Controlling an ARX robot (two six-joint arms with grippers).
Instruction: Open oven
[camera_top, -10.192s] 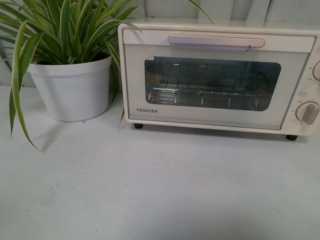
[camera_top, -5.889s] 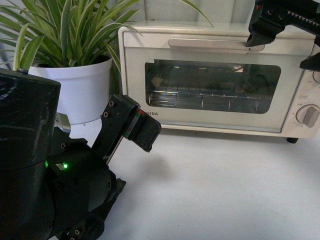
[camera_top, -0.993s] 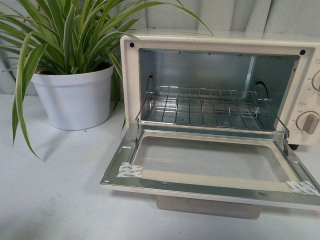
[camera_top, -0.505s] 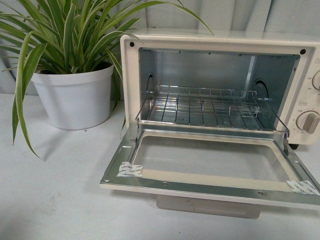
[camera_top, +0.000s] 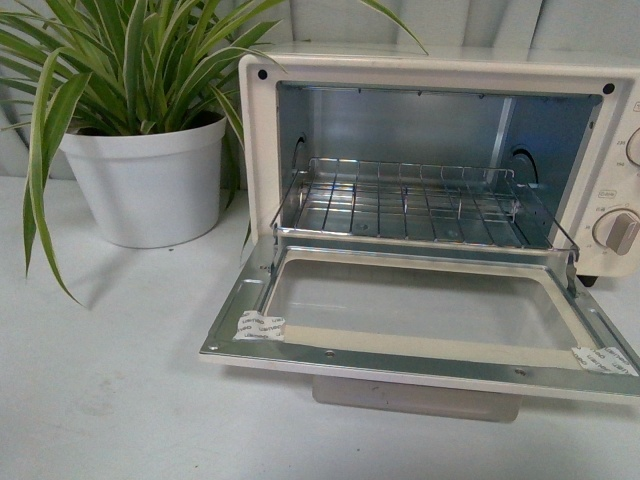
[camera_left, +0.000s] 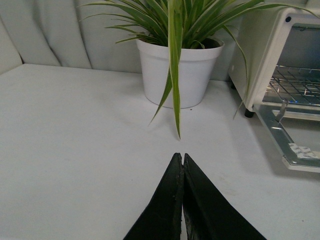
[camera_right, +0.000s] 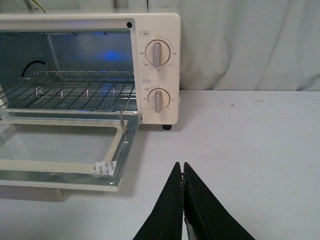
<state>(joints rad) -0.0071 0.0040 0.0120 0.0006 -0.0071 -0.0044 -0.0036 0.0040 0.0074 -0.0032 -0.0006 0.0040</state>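
Fingers (camera_right: 183, 172) well clear of oven (camera_right: 150, 30) knobs (camera_right: 157, 54)

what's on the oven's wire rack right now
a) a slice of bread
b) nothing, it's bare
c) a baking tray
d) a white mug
b: with the door folded down flat, the oven cavity is in plain sight and the wire rack shows only its own bars against the metal interior; the right wrist view shows the same bare rack.
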